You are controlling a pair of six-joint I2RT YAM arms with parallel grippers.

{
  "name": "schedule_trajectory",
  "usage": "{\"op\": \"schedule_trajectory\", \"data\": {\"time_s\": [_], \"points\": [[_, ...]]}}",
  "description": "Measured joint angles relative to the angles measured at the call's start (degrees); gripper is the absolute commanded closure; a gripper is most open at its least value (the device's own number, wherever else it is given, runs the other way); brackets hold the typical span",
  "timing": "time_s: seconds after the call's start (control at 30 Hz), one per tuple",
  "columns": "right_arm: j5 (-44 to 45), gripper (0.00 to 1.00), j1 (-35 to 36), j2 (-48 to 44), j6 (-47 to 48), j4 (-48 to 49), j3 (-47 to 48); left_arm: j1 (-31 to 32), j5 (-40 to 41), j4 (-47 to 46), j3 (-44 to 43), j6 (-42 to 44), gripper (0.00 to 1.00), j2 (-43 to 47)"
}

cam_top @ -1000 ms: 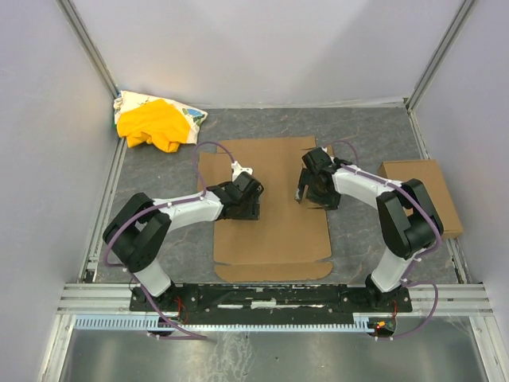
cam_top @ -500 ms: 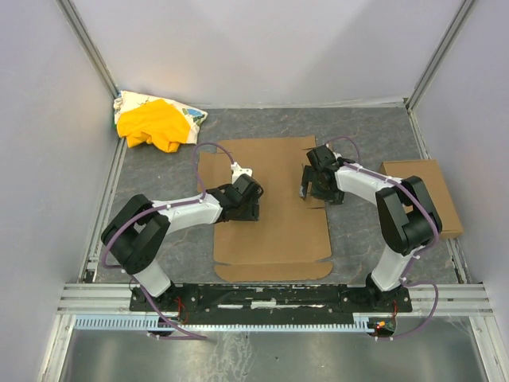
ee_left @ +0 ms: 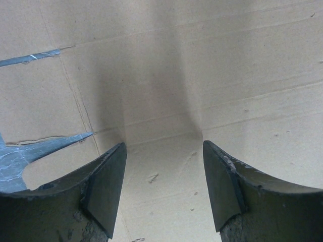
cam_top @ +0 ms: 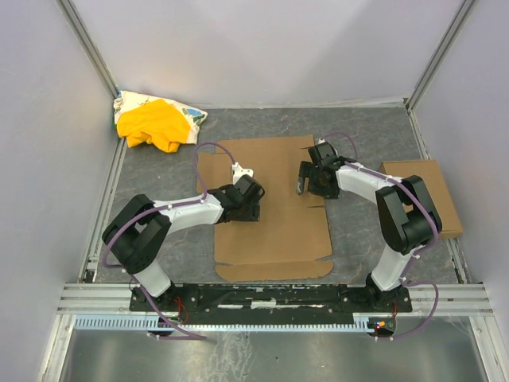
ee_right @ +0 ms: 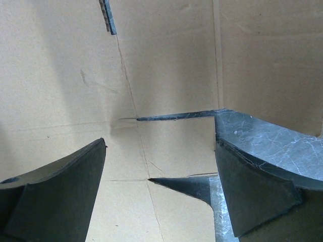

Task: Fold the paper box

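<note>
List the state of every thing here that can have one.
paper box: flat on the table, unfolded, no flap raised
left gripper: open, empty, close over the box's left part
right gripper: wide open, empty, over the slits at the box's right edge
smaller cardboard rectangle: flat, apart from the box
yellow cloth: crumpled in the far left corner

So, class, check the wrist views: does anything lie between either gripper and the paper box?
Nothing visible does. The left gripper and the right gripper both hang open directly over the flat paper box. The yellow cloth bundle in the far left corner and the smaller cardboard rectangle at the right lie clear of it.
</note>
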State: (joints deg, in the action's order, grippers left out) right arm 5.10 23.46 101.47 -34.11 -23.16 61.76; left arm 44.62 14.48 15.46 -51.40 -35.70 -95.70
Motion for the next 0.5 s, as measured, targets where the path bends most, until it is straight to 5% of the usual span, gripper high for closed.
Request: {"op": "schedule_trajectory", "data": {"time_s": [0.5], "points": [[-1.0,0.05,1.0,-4.5,0.6,-2.9,0.1,0.4,0.7,0.3,-0.3,0.0,0.3,-0.5]]}}
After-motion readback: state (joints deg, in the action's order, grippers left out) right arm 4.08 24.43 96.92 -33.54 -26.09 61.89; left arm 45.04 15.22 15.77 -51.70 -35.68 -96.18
